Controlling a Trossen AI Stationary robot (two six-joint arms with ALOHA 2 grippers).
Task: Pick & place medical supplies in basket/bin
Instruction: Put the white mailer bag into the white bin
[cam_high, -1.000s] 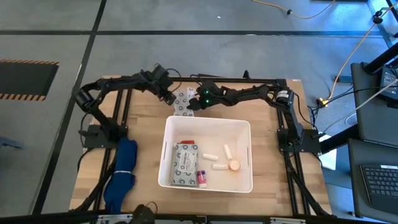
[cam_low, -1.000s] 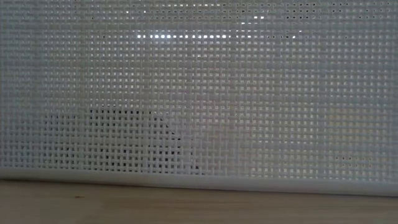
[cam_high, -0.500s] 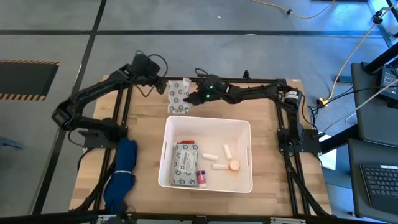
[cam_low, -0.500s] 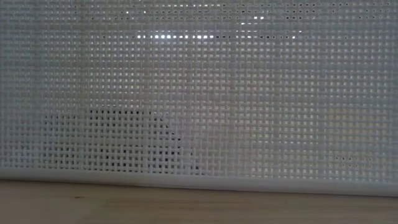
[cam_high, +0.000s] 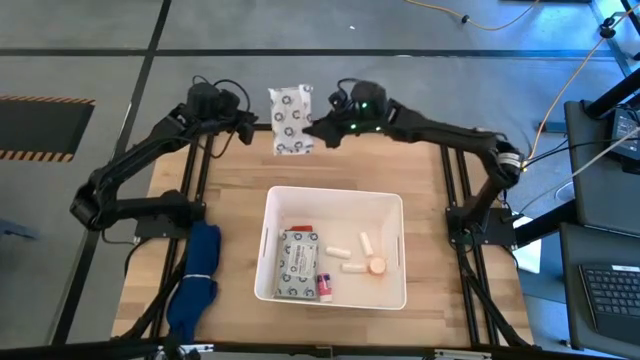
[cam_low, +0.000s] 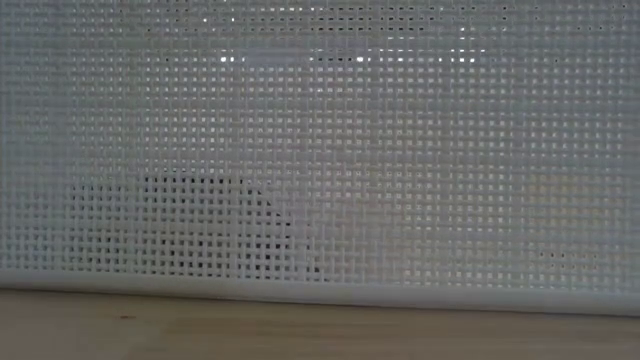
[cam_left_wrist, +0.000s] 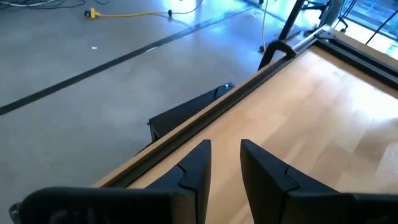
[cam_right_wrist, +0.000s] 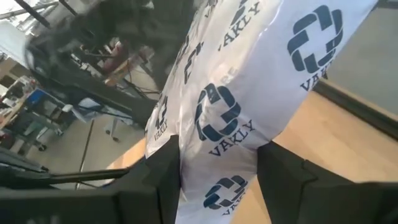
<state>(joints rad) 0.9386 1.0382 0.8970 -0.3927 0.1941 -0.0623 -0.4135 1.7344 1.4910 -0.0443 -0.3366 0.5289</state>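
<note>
My right gripper (cam_high: 312, 132) is above the table's far edge, shut on a flat white packet (cam_high: 292, 118) printed with blue logos. The same packet (cam_right_wrist: 249, 93) fills the right wrist view between the fingers. My left gripper (cam_high: 240, 122) hovers to the left of the packet, open and empty, and its fingers (cam_left_wrist: 194, 167) stand over the table's far-left edge. The white bin (cam_high: 268, 215) sits mid-table. On its floor lie another packet (cam_high: 298, 262), white tubes (cam_high: 340, 250), an orange-capped vial (cam_high: 376, 266), a pink-capped vial (cam_high: 324, 286) and a small red bottle (cam_high: 303, 229). My right gripper pinches the packet between its two fingers (cam_right_wrist: 163, 171) at the packet's right-hand edge (cam_high: 308, 134), close to its near corner. The fingers come at it from the table's right. The packet is lifted clear of the table and reaches out past the fingertips toward the left arm.
A blue cloth (cam_high: 195, 280) lies by the table's near-left edge. The bin's white perforated wall (cam_low: 320, 150) fills the low view. Bare wood (cam_high: 230, 180) shows between the bin and the far edge. Cables and a desk stand beyond the table's right side.
My right gripper has risen, and the packet has come up off the table with it, lifted clear. My left gripper has drawn away from the packet, up and toward the far-left corner.
</note>
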